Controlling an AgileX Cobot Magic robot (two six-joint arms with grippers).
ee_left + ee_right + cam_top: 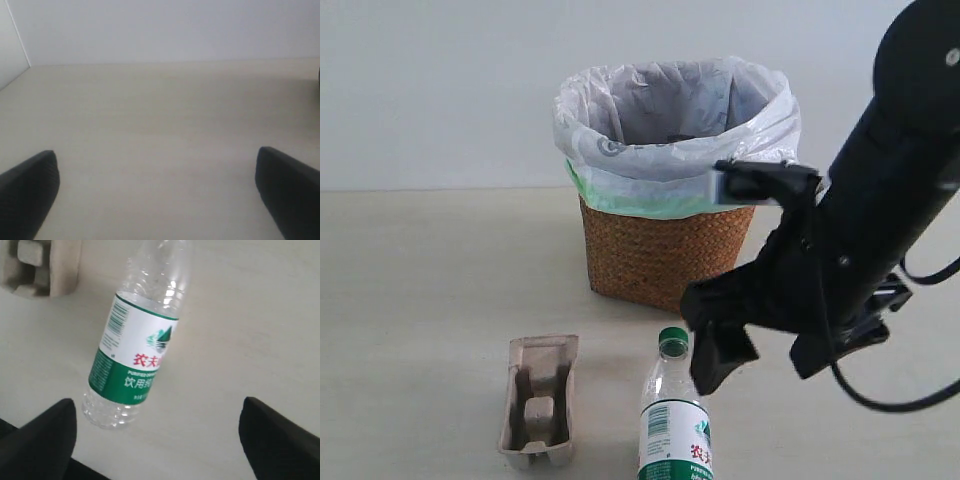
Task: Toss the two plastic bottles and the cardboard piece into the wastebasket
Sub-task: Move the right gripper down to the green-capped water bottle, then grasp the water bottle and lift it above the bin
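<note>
Exterior low, facing wastebasket (665, 255), right wrist close above bottle (135, 365) both share, left wrist over tabletop (160, 125)

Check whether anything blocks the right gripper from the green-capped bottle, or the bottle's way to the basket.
Nothing visible does. The open right gripper hangs beside the clear green-capped plastic bottle, only bare table between. The beige moulded cardboard tray lies off to the side, clear of the way to the brown wicker wastebasket.

The bottle (136, 347) reads 农夫山 in red, 饮用 in white beneath
</note>
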